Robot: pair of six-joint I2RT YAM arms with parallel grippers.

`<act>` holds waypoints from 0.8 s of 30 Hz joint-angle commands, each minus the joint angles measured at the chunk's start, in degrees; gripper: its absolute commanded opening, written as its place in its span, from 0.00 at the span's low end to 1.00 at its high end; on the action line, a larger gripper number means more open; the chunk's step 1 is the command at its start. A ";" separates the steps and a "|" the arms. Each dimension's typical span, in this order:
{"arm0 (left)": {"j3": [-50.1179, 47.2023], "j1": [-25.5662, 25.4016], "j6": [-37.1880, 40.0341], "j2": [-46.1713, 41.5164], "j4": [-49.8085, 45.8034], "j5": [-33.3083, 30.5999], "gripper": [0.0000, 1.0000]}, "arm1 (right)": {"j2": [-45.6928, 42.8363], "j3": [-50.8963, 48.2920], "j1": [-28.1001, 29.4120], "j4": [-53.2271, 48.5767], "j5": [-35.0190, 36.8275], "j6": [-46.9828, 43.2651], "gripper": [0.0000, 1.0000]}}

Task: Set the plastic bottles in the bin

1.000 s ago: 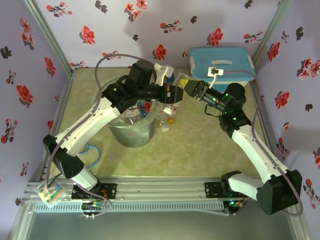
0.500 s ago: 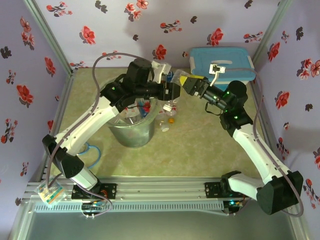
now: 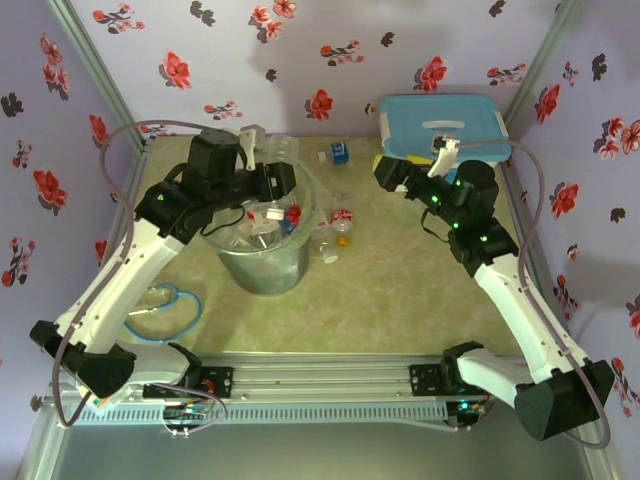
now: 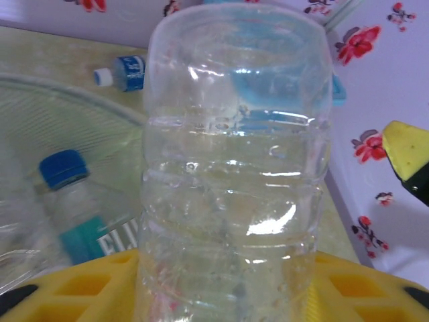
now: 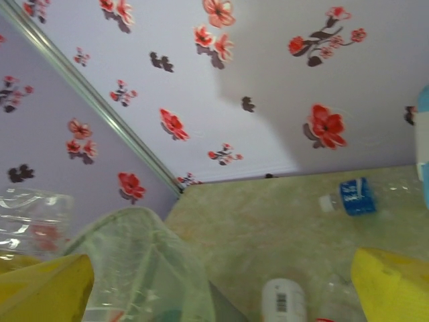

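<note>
My left gripper (image 3: 268,182) is opening to let go of a clear plastic bottle (image 3: 283,160) over the far rim of the bin (image 3: 265,268), a grey bucket lined with a clear bag. In the left wrist view this bottle (image 4: 234,168) stands between the yellow fingers (image 4: 74,288), and a blue-capped bottle (image 4: 74,201) lies down in the bin. My right gripper (image 3: 390,172) hangs open and empty to the right of the bin (image 5: 144,268). On the table lie a blue-labelled bottle (image 3: 338,153), an orange-capped one (image 3: 342,215) and a white-capped one (image 3: 328,250).
A white box with a light-blue lid (image 3: 440,125) stands at the back right, just behind my right arm. A blue cable (image 3: 165,300) loops on the table left of the bin. Flowered walls close in the left, back and right sides.
My right gripper has opened, let go of the clear bottle and drawn back to the right. My left arm has carried that bottle leftward to over the bin.
</note>
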 commanded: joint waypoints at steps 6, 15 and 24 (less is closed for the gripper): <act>-0.21 0.24 0.89 3.12 -5.59 -6.29 0.58 | -1.70 -1.31 -1.87 -3.69 3.20 -2.51 0.99; 2.58 0.46 2.49 5.44 -7.54 -8.66 0.74 | -2.20 -1.98 -2.43 -4.77 3.10 -2.74 0.99; 2.14 0.54 2.44 5.06 -6.46 -8.71 0.56 | -1.67 -2.42 -2.57 -4.84 3.34 -2.66 0.99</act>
